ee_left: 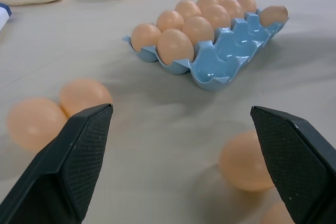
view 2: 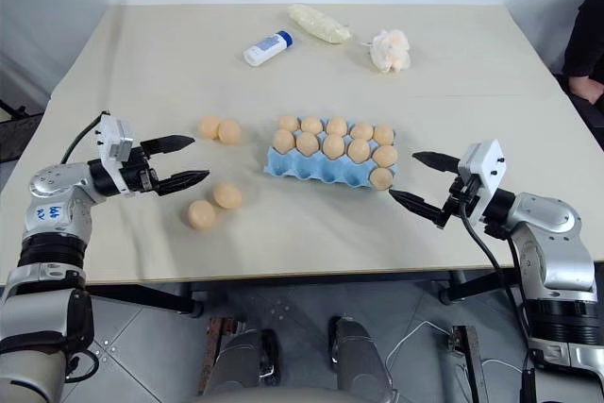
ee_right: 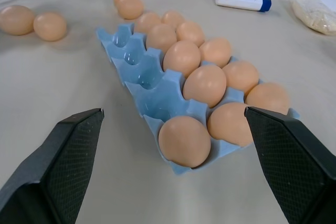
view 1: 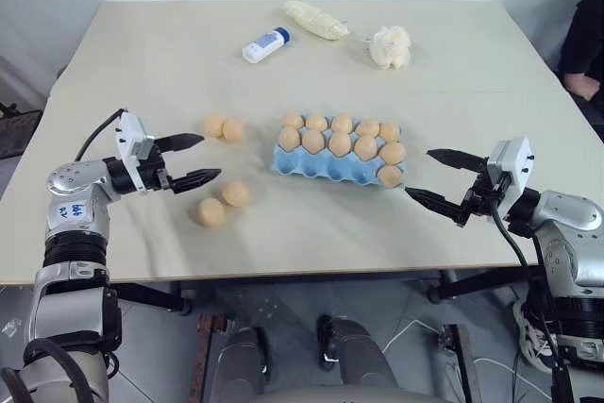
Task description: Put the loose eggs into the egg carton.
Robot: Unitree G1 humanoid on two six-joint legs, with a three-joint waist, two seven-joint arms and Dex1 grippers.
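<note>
Now, starting on your left: the left gripper (view 1: pixel 196 159) hangs level over the table (view 1: pixel 142 54) with its jaws spread wide and nothing between them. Four loose eggs (view 1: pixel 223 126) lie near those fingertips: one touching pair just past the upper finger, toward the far edge, and a second pair (view 1: pixel 223 203) just under the lower finger, toward the near edge. Nothing stands between your open jaws and either pair. Moving right, the egg carton (view 1: pixel 326 169) sits between the two grippers, its long axis running from one gripper toward the other, slightly skewed. Its two far rows are full of eggs; the near row has one egg at the end closest to the right gripper, and the other cups there show bare blue. Beyond the carton, well apart, you have a white bottle (view 1: pixel 265 44) lying down, a pale bag (view 1: pixel 316 20) and a lumpy cream wad (view 1: pixel 391 46). On your right, the right gripper (view 1: pixel 430 175) points at the carton's short end, jaws wide apart and empty, with the filled corner cup just ahead of them.
</note>
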